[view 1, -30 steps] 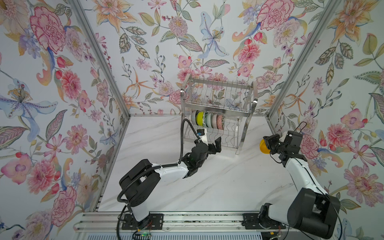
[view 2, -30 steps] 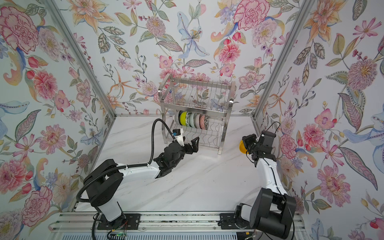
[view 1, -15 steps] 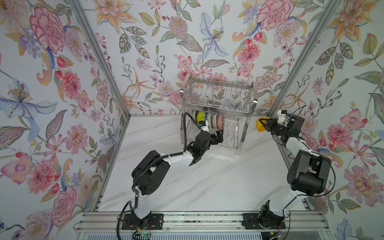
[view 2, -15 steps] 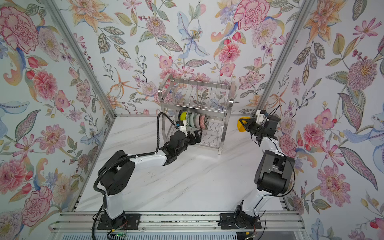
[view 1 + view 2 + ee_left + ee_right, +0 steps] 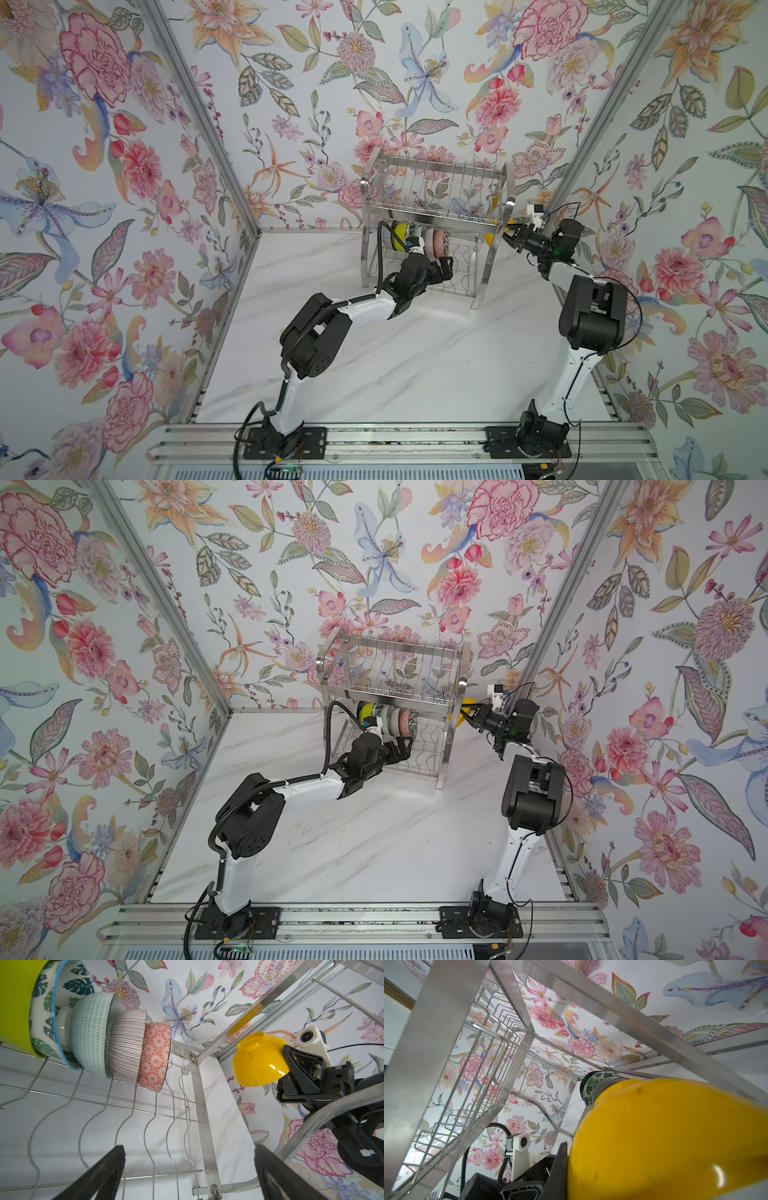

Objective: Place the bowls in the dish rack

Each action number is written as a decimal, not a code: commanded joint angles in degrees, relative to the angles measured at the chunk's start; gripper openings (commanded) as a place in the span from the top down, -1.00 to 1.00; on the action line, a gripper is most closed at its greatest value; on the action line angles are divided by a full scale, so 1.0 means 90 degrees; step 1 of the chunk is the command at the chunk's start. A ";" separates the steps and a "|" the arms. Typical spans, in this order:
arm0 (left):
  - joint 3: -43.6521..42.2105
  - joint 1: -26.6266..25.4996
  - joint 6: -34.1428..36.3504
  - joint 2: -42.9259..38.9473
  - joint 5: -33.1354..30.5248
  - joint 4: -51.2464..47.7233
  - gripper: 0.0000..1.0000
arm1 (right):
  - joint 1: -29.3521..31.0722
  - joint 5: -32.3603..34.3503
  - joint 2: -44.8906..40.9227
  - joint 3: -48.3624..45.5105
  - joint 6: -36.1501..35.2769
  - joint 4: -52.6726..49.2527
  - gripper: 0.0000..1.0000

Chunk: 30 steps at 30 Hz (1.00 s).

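Both arms have closed on the dish rack (image 5: 432,208) since a second ago: the left one has come up to its lower tier, and the right one has carried the yellow bowl (image 5: 255,1061) to the rack's 3 o'clock end.

Your left gripper (image 5: 442,266) hangs at the rack's 6 o'clock face, jaws spread wide and empty. The left wrist view shows the lime-green bowl (image 5: 14,1001), leaf-print bowl (image 5: 47,1001), pale green bowl (image 5: 91,1032), striped bowl (image 5: 126,1047) and coral patterned bowl (image 5: 154,1057). They stand on edge, nested, filling the 9 o'clock half of the lower tier. The wire slots toward 3 o'clock are bare.

The yellow bowl is outside the rack's end frame, foot pointing at the row. Your right gripper (image 5: 509,239) is clamped on its rim.

To seat it well, keep it on edge and foot-first — the way the row already faces. Pass it under the upper tier and clear of the flat steel leg (image 5: 200,1093). Aim for the first bare slot beside the coral bowl, and let go only once a wire bears the bowl. The left jaws look placed to steady it — keep them off the row.
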 commanded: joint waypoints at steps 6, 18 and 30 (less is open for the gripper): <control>0.0085 0.0100 -0.0010 0.0134 0.0059 -0.0183 -0.98 | 0.0227 -0.0610 0.0909 0.0727 0.2802 0.3440 1.00; -0.0071 0.0207 -0.0010 0.0066 0.0066 -0.0129 -0.98 | 0.0598 -0.0370 0.1141 0.0764 0.1828 0.2236 1.00; -0.0309 0.0266 -0.0020 -0.0082 0.0030 -0.0036 -0.98 | 0.1018 -0.0336 0.1485 0.1067 0.1001 0.1101 1.00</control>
